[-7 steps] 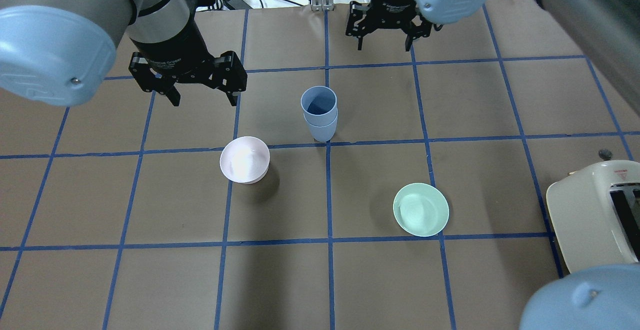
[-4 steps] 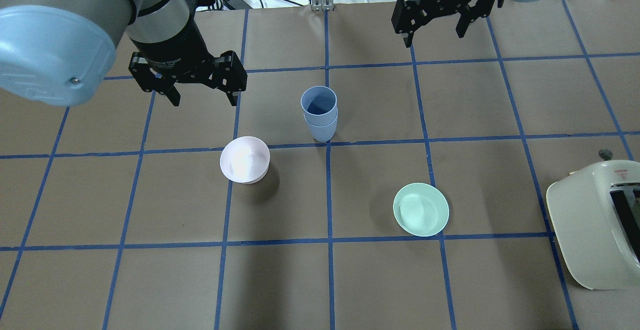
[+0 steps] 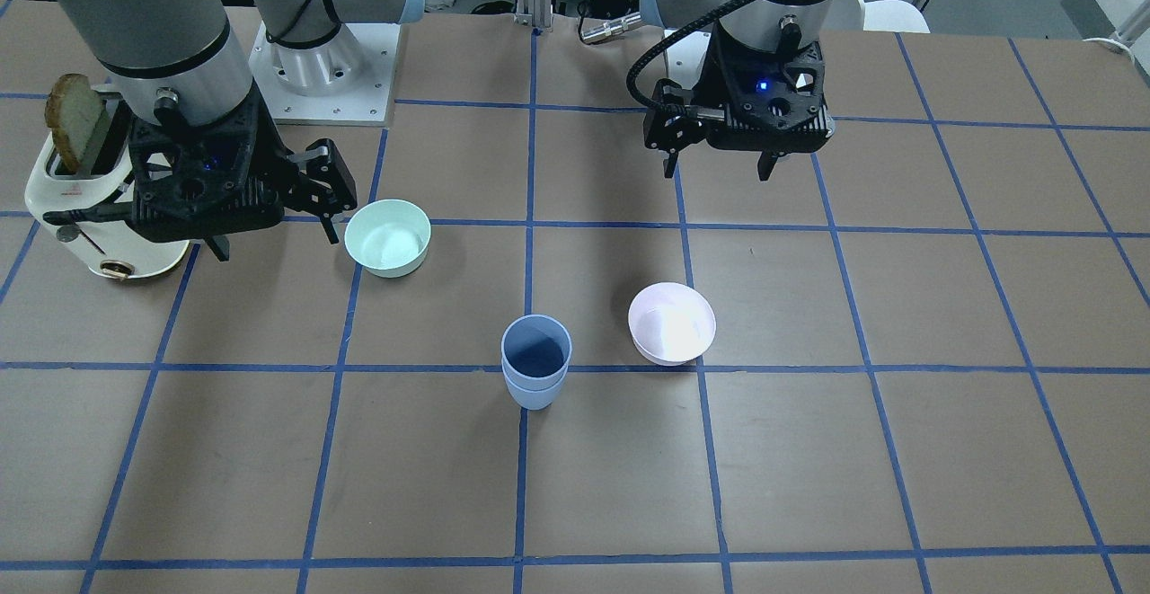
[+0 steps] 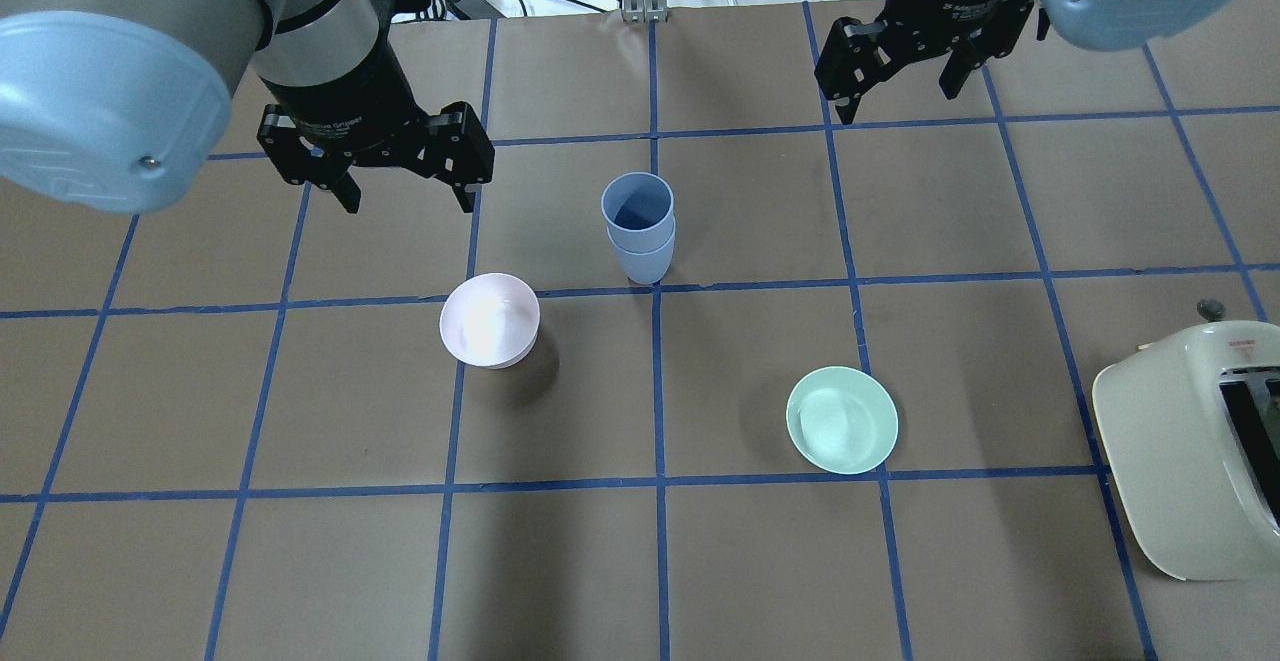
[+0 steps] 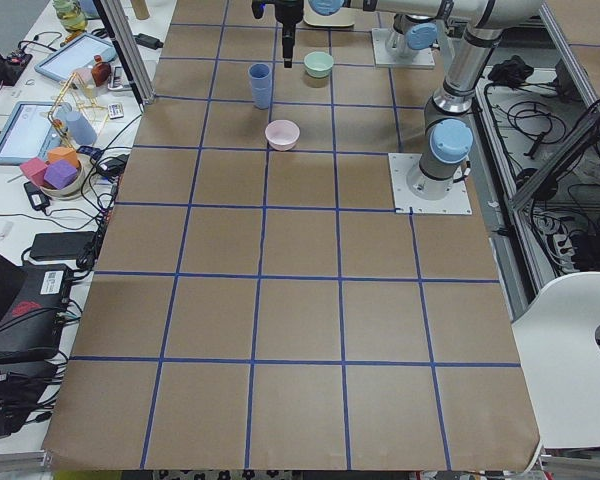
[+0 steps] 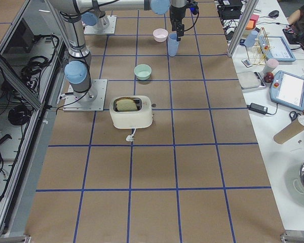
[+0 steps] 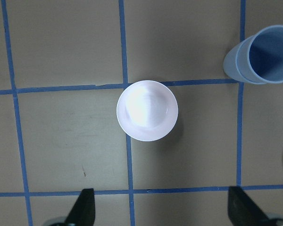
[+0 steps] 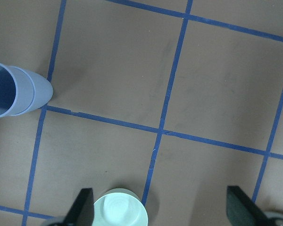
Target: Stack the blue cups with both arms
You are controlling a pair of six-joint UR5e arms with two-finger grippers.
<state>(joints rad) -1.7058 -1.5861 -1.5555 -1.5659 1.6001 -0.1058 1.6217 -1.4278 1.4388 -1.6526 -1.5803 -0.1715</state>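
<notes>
Mid-table, blue cups (image 4: 638,226) nest, lower half-hidden; left claw (image 4: 408,201), right claw (image 4: 898,106) gape empty.

The left gripper (image 4: 408,203) is pointing straight down, its fingers spread wide apart; the right gripper (image 4: 898,106) is hanging likewise, fingers also parted.

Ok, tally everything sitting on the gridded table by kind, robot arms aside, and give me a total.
blue cups: 2, nested in one stack
bowls: 2, a pink bowl and a mint-green bowl
toaster: 1
bread slice, standing in the toaster: 1
Total: 6
</notes>
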